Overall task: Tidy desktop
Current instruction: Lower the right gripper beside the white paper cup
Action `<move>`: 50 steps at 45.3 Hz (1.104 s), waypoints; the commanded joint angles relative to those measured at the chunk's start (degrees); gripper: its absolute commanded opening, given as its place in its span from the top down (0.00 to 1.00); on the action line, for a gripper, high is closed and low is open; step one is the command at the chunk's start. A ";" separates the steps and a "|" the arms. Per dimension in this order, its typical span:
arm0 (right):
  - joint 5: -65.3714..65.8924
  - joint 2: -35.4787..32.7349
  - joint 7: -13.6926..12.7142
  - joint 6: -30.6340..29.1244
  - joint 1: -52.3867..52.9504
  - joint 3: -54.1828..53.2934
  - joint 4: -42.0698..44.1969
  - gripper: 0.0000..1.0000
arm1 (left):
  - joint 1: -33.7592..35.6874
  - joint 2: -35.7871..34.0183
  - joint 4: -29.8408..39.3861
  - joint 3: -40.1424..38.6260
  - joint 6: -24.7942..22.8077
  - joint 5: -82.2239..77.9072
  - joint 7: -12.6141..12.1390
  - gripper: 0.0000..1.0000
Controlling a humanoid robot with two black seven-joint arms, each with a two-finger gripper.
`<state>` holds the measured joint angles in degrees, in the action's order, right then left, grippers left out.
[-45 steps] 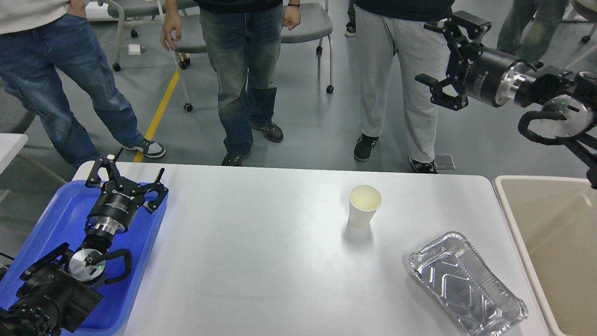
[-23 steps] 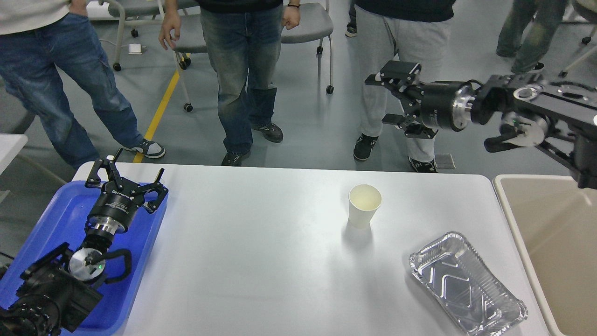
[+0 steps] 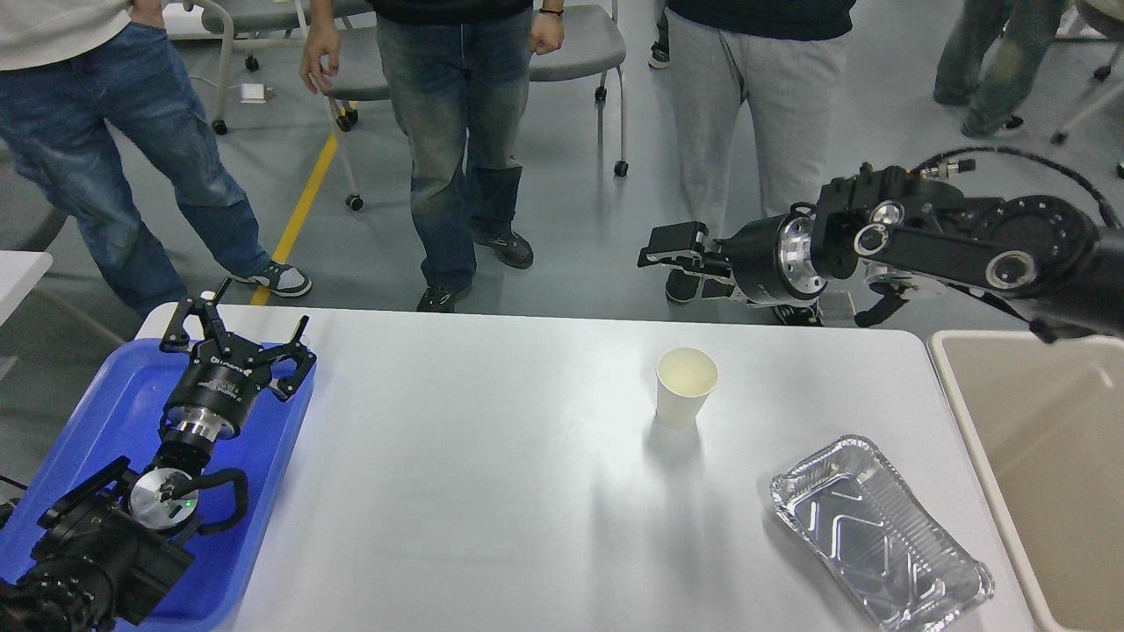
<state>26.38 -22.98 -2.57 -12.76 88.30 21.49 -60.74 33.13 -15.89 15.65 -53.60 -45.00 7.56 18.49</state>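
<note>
Two things remain on the desk (image 3: 492, 491): cup (image 3: 686, 386) and foil tray (image 3: 881, 534). Left gripper (image 3: 235, 338) fingers spread; right gripper (image 3: 672, 263) unclear.

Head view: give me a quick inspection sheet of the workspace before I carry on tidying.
Surface: white desktop, mostly bare.
Job's things: upright paper cup; empty foil tray near the right front edge.
Clutter: nothing else seen.
Grippers: left gripper open, empty, over the blue tray; right gripper empty, beyond the far edge behind the cup, seen side-on, opening cannot be told.
Cables: black cable looped on the right arm.
Surroundings: beige bin at right; people and chairs beyond the table.
</note>
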 commanded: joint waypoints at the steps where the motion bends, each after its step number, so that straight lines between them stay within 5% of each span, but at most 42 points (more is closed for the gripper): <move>1: 5.08 6.19 -0.15 0.19 0.65 7.42 4.22 0.00 | 0.00 -0.02 0.00 -0.01 0.00 0.00 -0.03 0.00; 50: 15.63 16.74 -0.07 0.37 -8.14 15.51 19.26 0.00 | 0.00 -0.02 0.00 -0.01 0.00 0.00 0.06 0.00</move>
<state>41.62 -7.25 -2.64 -12.40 81.61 36.64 -43.15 33.08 -15.91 15.64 -53.60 -45.00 7.56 18.46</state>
